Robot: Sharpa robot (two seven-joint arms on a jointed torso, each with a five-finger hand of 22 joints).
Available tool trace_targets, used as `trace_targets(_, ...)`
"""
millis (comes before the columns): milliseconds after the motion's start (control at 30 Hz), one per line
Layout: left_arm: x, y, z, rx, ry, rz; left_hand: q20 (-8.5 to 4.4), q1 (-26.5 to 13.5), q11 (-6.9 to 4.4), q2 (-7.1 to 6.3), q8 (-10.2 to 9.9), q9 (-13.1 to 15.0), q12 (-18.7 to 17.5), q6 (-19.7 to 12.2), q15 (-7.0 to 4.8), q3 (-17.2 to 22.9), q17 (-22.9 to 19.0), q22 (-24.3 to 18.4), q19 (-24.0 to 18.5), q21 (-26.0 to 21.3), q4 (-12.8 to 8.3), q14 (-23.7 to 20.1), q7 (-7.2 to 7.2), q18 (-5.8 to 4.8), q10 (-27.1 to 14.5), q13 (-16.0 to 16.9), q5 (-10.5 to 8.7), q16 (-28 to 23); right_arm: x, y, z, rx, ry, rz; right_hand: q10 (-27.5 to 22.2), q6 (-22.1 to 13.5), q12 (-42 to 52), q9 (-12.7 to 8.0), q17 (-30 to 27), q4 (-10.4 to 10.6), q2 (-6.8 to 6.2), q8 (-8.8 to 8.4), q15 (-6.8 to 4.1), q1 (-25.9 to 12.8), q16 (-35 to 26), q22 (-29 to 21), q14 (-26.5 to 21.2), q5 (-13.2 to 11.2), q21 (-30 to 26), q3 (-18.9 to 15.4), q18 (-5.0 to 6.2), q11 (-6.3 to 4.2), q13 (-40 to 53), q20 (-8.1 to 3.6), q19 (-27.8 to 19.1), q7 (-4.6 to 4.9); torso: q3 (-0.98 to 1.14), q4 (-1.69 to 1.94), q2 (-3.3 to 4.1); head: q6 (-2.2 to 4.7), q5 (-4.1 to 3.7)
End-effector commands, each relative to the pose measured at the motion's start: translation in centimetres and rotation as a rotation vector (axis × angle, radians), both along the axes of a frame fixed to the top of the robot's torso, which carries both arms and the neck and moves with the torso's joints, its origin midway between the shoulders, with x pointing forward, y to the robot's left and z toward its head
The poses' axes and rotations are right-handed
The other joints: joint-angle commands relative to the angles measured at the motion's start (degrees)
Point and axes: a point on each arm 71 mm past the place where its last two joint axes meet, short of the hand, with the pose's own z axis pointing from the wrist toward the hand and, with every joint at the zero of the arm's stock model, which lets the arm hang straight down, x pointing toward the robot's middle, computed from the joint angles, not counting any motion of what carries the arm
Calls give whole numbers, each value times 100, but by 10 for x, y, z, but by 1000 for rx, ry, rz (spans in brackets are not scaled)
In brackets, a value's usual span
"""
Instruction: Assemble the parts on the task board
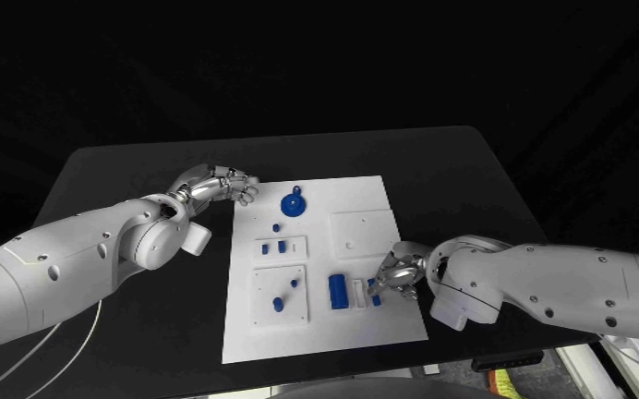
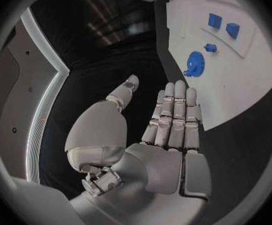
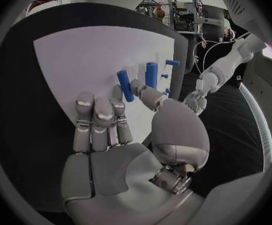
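**Both hands at the board's edges, the right holding a small blue piece**

The task board (image 1: pixel 362 325) lay in the middle of the black surface (image 1: pixel 120 168). The left hand (image 1: pixel 220 184) hovered at the board's far left corner, its fingers straight and apart, gripping nothing. The blue gear (image 1: pixel 292 203) sat on the board just beside that hand, apart from its fingertips (image 2: pixel 175 91). The right hand (image 1: pixel 400 274) hovered over the board's right edge with a small blue piece held between its thumb and finger. The blue cylinder (image 1: pixel 338 291) lay near it, just ahead of its thumb in the right wrist view. A blue peg (image 1: pixel 279 304) stood further left, well apart from both hands.
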Motion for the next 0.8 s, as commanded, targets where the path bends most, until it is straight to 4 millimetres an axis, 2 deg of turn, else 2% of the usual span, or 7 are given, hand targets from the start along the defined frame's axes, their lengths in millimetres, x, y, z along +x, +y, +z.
trace_targets(33,-1,-2,1,-10,-1,-14,42,27,-15,39,33,-8,-4,-26,13,-23,6,9,-9,-25,-8,13,-15,79,-29,-8,-14,-37,-3,6,-4,4,29,21,-37,20,-28,-17,8,32,8,-41,-37,-45,-31,73,-15,-27,-14,-13,233,-22,8,-14,26,-4,8,-5,1,-8,16)
trace_targets(267,-1,-2,1,-11,-1,-14,42,26,-15,40,35,-9,-4,-26,13,-23,9,10,-8,-27,-7,14,-15,78,-30,-9,-14,-40,-2,13,-5,9,17,32,-38,26,-28,-15,11,53,20,-40,-40,-75,-32,74,-17,-27,-17,-31,233,-25,15,-18,27,-7,13,-6,2,1,34)
trace_targets(800,-1,0,1,-9,2,-12,43,19,-14,39,37,-10,-4,-27,14,-27,17,14,-7,-31,-2,14,-15,76,-30,-10,-15,-46,-2,18,-5,19,5,43,-35,40,-26,-10,14,72,35,-35,-44,-106,-32,75,-17,-26,-20,-49,233,-30,24,-24,29,-13,7,-6,-1,6,75)
